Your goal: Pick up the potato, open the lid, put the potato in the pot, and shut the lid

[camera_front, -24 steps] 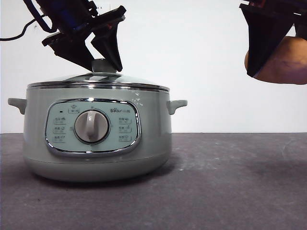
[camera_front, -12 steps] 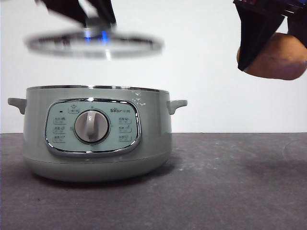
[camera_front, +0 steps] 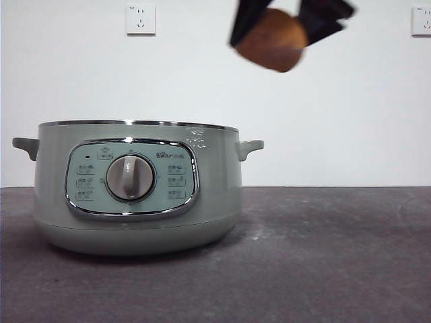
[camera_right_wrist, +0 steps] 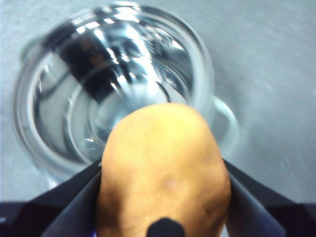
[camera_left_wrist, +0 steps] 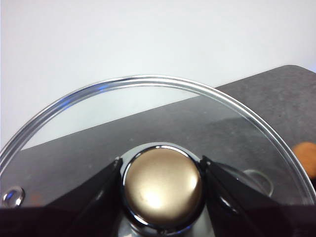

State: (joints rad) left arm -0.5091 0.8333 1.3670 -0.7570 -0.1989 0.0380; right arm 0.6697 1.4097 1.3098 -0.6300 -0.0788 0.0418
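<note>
Potato (camera_front: 273,39) clamped between the jaws of the right gripper (camera_front: 286,23) hangs high in the air above and just right of the open pot (camera_front: 138,185) on the table (camera_front: 323,256), while the left gripper (camera_left_wrist: 160,185), out of the front view, grips the lid (camera_left_wrist: 148,113) by its knob (camera_left_wrist: 162,183).

From table height we are facing the pot (camera_front: 135,188) closely; the right wrist camera is sharing it (camera_right_wrist: 113,89) from above.
</note>
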